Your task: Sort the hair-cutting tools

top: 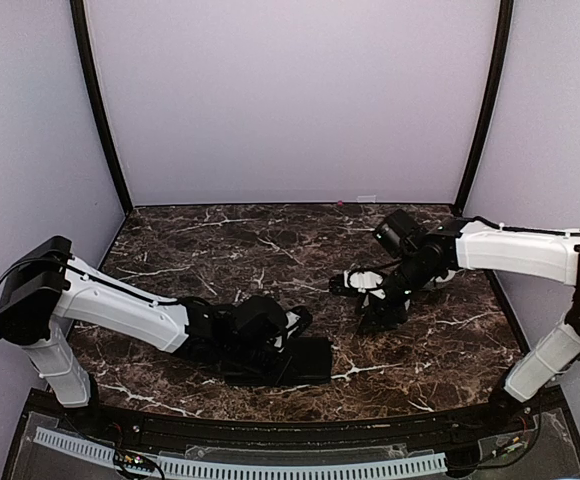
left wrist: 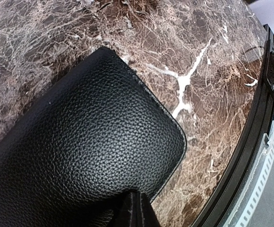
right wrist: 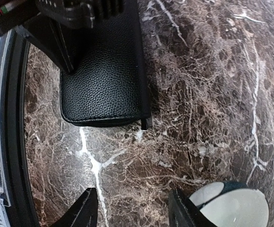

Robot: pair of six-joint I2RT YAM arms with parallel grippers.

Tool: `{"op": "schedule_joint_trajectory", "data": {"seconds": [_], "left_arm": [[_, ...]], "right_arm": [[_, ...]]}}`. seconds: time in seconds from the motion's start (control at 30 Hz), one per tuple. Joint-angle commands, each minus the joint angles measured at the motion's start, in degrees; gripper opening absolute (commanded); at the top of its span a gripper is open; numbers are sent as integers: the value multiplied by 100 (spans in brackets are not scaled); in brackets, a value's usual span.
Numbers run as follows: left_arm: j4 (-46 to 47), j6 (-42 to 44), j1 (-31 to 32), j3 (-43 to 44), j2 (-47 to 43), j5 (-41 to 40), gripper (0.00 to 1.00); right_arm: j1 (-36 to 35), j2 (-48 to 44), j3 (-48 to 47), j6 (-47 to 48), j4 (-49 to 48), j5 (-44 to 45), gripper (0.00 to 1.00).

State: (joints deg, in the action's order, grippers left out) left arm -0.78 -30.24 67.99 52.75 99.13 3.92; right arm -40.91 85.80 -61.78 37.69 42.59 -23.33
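Observation:
No hair-cutting tools show in any view. A flat black leather zip case [top: 305, 362] lies near the front edge of the table. My left gripper [left wrist: 137, 208] is shut, its tips pressed against the top of the case [left wrist: 89, 142]; I cannot tell whether anything is pinched between them. My right gripper [right wrist: 132, 191] hangs open over bare marble a little beyond the case [right wrist: 104, 80], with nothing between its fingers. In the top view the right gripper [top: 375, 315] sits to the right of the centre and the left gripper [top: 288, 342] is at the case.
A round white bowl [right wrist: 231, 208] sits just outside the right gripper's right finger. The table's black front rim [left wrist: 241, 161] runs close to the case. Purple walls enclose the marble table [top: 230, 250] on three sides.

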Motion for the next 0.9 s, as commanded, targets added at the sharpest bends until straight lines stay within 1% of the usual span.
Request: {"op": "schedule_joint_trajectory", "data": {"seconds": [0.0,0.17,0.37,0.57,0.7,0.87], "left_arm": [[-1147,-61,-42,-502,157,-145,0],[-949,-146,-40,-721,81,-178,0],[-917,-123,-44,-753,58,-191,0],[-814,-87,-42,-811,-137,-215,0],[-759,-75,-40,-876,-321,-279,1],[-690,-46,-44,-890,-319,-284,1]], "right_arm": [[-231,570,-289,448,-399,293,51],[-325,1322,-475,647,-656,552,49],[-408,1882,-794,740,-738,657,48],[-472,2184,-1039,812,-561,386,46],[-488,2356,-1170,965,-230,86,46],[-492,2678,-1323,928,-34,143,41]]}}
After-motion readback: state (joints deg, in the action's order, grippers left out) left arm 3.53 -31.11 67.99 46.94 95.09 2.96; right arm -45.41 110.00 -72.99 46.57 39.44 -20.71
